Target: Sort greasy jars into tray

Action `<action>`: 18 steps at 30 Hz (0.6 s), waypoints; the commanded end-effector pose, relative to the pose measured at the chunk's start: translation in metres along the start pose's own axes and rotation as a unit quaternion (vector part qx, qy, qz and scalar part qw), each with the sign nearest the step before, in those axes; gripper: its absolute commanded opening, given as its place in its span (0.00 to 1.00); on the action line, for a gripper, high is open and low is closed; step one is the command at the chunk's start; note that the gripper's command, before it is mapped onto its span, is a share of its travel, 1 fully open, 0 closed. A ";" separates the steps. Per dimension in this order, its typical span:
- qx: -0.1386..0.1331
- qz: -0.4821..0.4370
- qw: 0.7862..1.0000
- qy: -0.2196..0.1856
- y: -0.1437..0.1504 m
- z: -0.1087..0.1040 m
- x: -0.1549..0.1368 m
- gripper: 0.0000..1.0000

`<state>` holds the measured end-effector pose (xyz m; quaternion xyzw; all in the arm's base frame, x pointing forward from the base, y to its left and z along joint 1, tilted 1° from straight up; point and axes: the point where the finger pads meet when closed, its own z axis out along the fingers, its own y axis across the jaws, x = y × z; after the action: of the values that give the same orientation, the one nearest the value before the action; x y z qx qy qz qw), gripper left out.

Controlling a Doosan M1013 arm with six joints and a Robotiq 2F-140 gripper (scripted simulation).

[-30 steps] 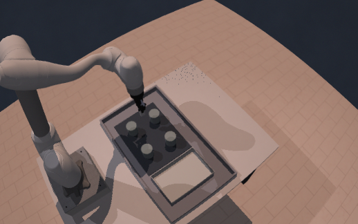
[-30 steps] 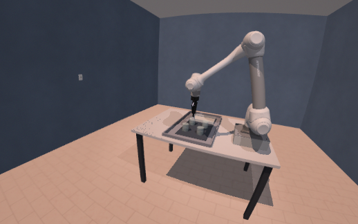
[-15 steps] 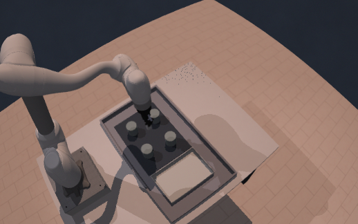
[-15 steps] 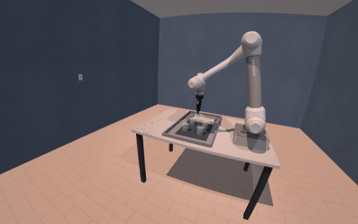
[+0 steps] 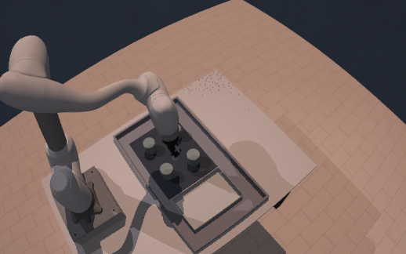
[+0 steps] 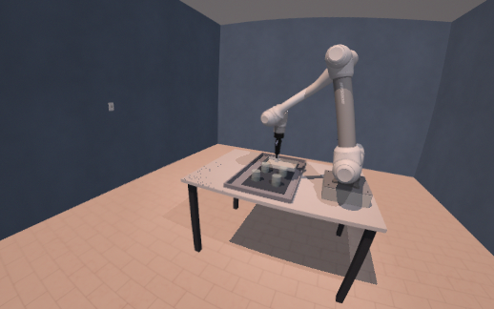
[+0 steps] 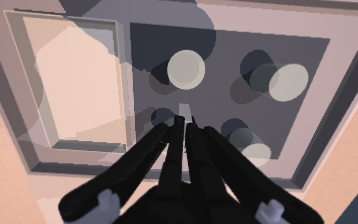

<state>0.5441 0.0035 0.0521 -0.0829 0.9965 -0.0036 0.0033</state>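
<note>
Four pale glass jars stand mouth down on the dark drying mat point(image 5: 137, 146) point(image 7: 310, 47). In the top view, three show clearly: one at the left point(image 5: 149, 143), one at the right point(image 5: 193, 155) and one nearest the tray point(image 5: 166, 168). The fourth is mostly hidden behind the arm. The wrist view shows three jars: point(image 7: 186, 69), point(image 7: 287, 82), point(image 7: 255, 150). My gripper point(image 5: 177, 150) point(image 6: 277, 154) point(image 7: 183, 111) is shut and empty. It hangs over the mat above the height of the jars and touches none of them. The tray point(image 5: 208, 201) point(image 7: 75, 85) beside the mat is empty.
A raised grey frame point(image 5: 251, 186) surrounds the mat and the tray on the steel table point(image 5: 251, 129) point(image 6: 334, 210). The arm's base block point(image 5: 99, 213) stands at the table's near left corner. The arm's forearm reaches over the far side of the mat.
</note>
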 end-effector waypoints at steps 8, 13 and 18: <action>0.000 0.000 1.000 0.000 0.000 0.042 0.000 0.00; 0.000 0.000 1.000 0.000 0.000 0.052 0.000 0.00; 0.000 0.000 1.000 0.000 0.000 0.052 0.000 0.00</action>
<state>0.5446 0.0031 0.0004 -0.0829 0.9965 -0.0037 0.0035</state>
